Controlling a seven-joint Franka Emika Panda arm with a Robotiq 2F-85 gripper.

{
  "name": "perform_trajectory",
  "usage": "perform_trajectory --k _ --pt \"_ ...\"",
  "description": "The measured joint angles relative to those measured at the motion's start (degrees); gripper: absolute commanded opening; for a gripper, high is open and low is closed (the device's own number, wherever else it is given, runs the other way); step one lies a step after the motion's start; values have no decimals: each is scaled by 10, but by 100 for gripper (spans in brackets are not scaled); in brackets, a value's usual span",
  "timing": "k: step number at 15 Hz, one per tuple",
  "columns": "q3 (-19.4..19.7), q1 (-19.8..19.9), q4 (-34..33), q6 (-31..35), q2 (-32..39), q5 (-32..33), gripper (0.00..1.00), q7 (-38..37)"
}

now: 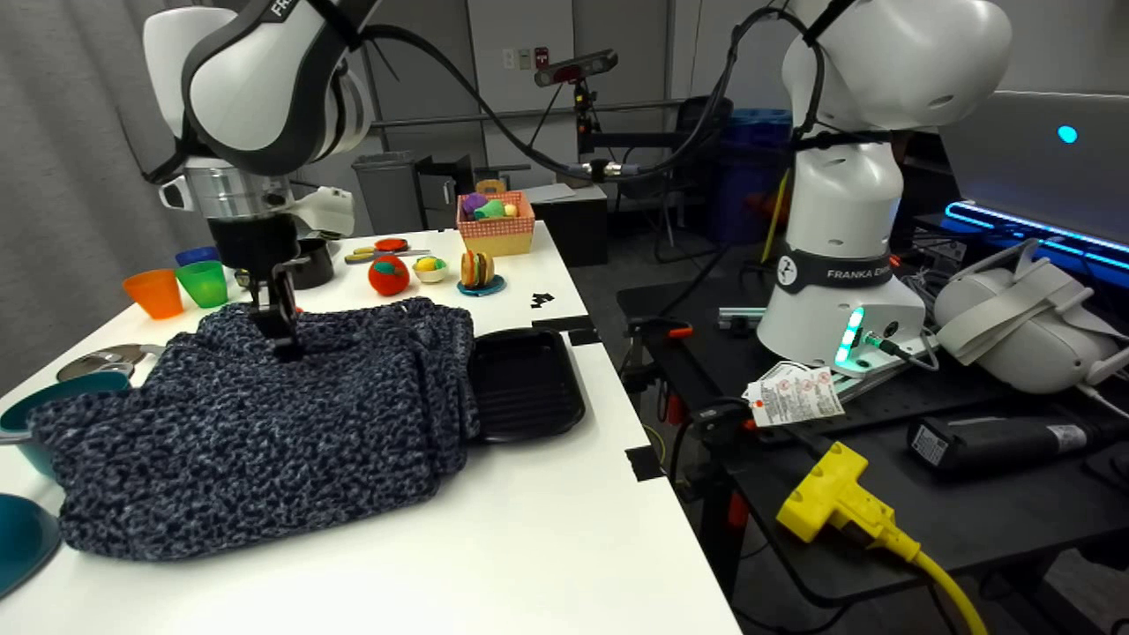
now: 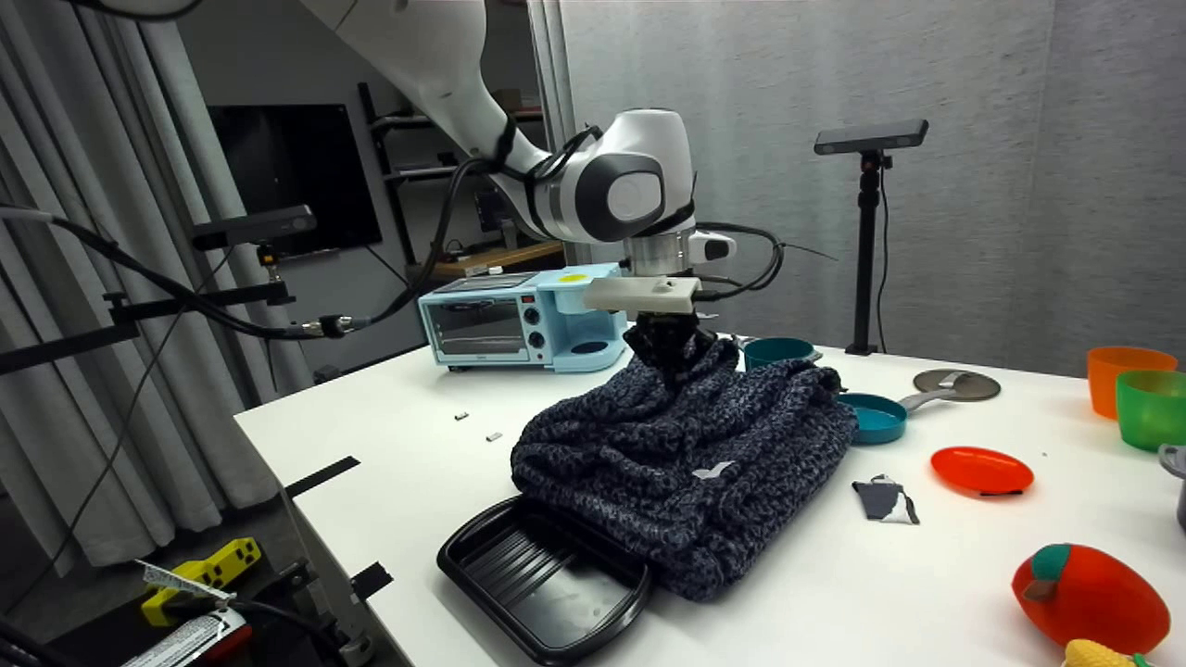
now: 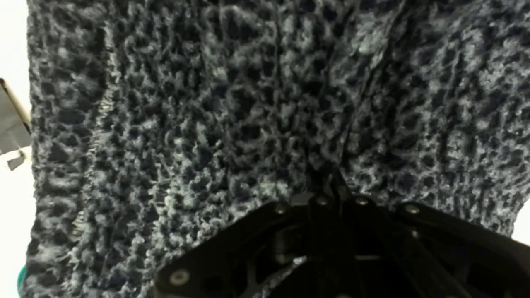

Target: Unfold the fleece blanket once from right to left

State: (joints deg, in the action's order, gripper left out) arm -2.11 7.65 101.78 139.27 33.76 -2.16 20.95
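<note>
- Navy-and-grey speckled fleece blanket (image 1: pixel 265 450): rumpled, folded in thick layers on the white tabletop (image 1: pixel 564 547); left and near in an exterior view.
- My claw (image 3: pixel 330 182): fingers together, pinching a bit of the blanket; creases run in to my tips in the wrist view.
- I point down over the blanket in both exterior views, tips at the cloth.
- Pale patch (image 2: pixel 712 471): small, on top of the blanket, can't tell what it is.
- Ribbed black tray (image 2: pixel 556 593): in an exterior view, near side of the blanket, which laps its far rim.
- Teal pot (image 2: pixel 778 354): just past the blanket, far side, partly hidden.
- Teal pan (image 2: pixel 876 421): right, just beside the blanket, handle out to the right.
- Round lid (image 2: pixel 980 384): far right, beyond the pan.
- Grey-and-white scrap (image 2: pixel 887 500): between blanket and red plate (image 2: pixel 982 469).
- Orange cup (image 2: pixel 1105 387), green cup (image 2: pixel 1149 415): upright, side by side, far right.
- Red toy tomato (image 2: pixel 1093 597): near right, well apart from the blanket.
- Pale-blue toaster oven (image 2: pixel 519 320): far left.
- Toy burger (image 1: pixel 477 267) on a blue saucer (image 1: pixel 495 287): in an exterior view, far, beyond the blanket.
- Checked basket (image 1: pixel 497 238): farther, toys inside.
</note>
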Motion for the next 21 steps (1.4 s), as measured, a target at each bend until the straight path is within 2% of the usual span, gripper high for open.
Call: perform_trajectory --k 2,3,4,7,12,13,15,20,21 --pt "-5 5 -1 0 1 -1 2 19" --pt "-7 8 -1 0 2 -1 29 30" --pt "-10 10 -1 -2 2 -1 5 40" --pt "-13 15 -4 -18 2 -1 26 53" --pt "-14 15 -4 -19 2 -1 29 56" --pt "-14 15 -5 -19 2 -1 54 56" --pt "-12 14 -4 -15 1 3 62 51" --pt "19 15 3 23 -5 37 98 31" --pt "28 16 3 28 -5 45 100 31"
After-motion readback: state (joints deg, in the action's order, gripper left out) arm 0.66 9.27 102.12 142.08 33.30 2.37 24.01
